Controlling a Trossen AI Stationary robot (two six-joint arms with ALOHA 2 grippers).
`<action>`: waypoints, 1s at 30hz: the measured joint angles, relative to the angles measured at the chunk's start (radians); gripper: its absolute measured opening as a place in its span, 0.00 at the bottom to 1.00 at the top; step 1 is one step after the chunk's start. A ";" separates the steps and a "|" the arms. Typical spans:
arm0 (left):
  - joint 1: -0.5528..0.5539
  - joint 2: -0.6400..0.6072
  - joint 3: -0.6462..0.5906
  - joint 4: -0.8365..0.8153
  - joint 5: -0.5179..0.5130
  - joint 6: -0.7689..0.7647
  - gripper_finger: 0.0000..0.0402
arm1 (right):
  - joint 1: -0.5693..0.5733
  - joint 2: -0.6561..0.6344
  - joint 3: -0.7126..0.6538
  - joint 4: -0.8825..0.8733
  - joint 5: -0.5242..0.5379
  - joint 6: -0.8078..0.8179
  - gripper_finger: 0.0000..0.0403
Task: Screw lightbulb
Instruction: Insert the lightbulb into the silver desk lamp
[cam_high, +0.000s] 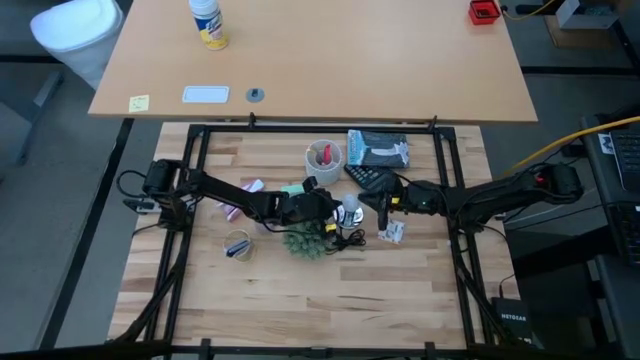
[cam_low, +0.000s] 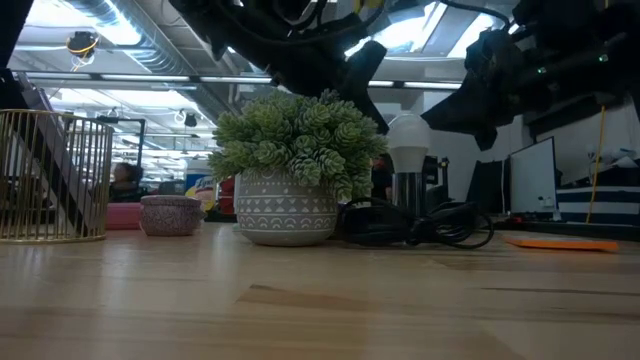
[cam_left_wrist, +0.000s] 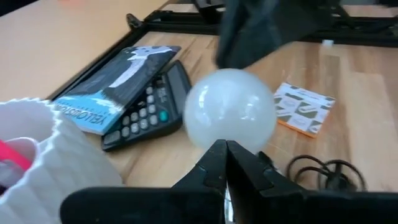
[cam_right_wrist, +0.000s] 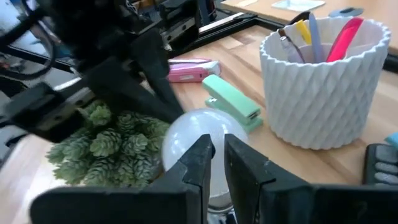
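Both arms reach inward over the tabletop (cam_high: 300, 290) toward the upright lightbulb (cam_high: 349, 209). The left end effector (cam_high: 331, 207) is clenched with fingertips together just beside the bulb; the right end effector (cam_high: 379, 208) is nearly closed, grasping nothing.

Behind your butcher-block worktop (cam_high: 300, 290) you see a tan desk (cam_high: 330, 60), grey floor (cam_high: 40, 180), and lit ceiling ducts (cam_low: 120, 15).

Glossy milky-white lightbulb (cam_left_wrist: 229, 110), pale wood-grain table (cam_high: 330, 290), ribbed white cup (cam_right_wrist: 323, 81).
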 joint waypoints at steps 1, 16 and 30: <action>0.005 0.000 0.000 -0.001 -0.004 0.000 0.00 | 0.000 0.000 0.000 0.000 -0.005 0.008 0.12; 0.065 0.000 0.000 0.020 -0.001 0.005 0.00 | 0.003 0.003 -0.001 0.082 -0.085 0.020 0.12; 0.039 -0.059 0.000 0.012 -0.003 0.054 0.00 | 0.002 -0.108 -0.001 0.135 0.074 -0.125 0.12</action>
